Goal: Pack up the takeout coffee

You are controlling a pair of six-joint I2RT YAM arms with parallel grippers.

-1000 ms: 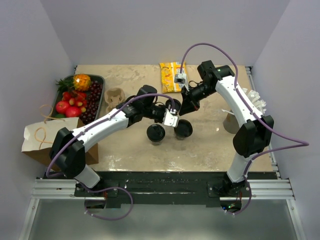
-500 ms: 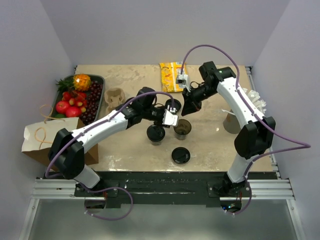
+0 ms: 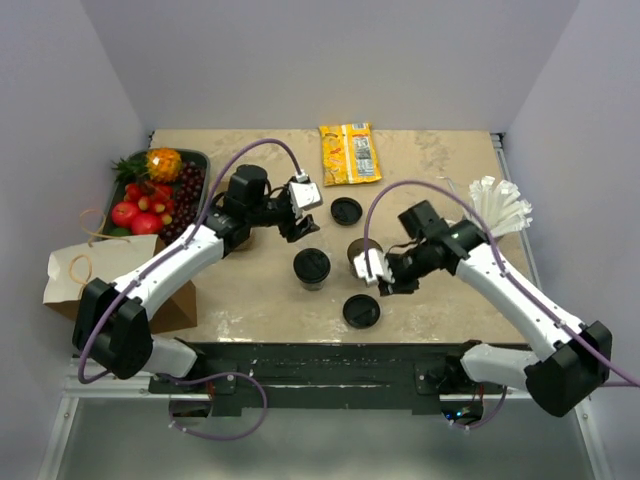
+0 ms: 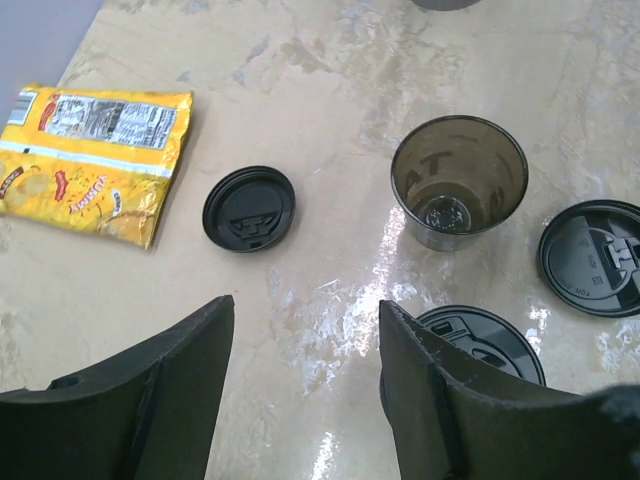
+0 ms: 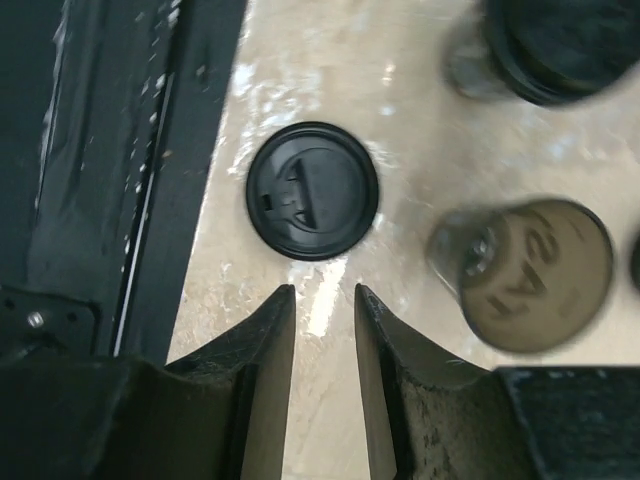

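The left pincer [image 4: 305, 305] hangs released, jaws wide and holding nothing, over the middle of the tabletop [image 3: 430, 165]. The right pincer [image 5: 322, 292] is narrowly parted and unloaded, just beside the open cup [image 3: 362, 250]. A lidded cup [image 3: 311, 268] stands near that cup, toward the left edge. The far lid [image 3: 346, 210] lies behind them and the near lid [image 3: 361, 311] lies by the near edge. A snack bag [image 3: 349, 153] rests at the far edge and a fruit tray [image 3: 197, 156] at the left edge.
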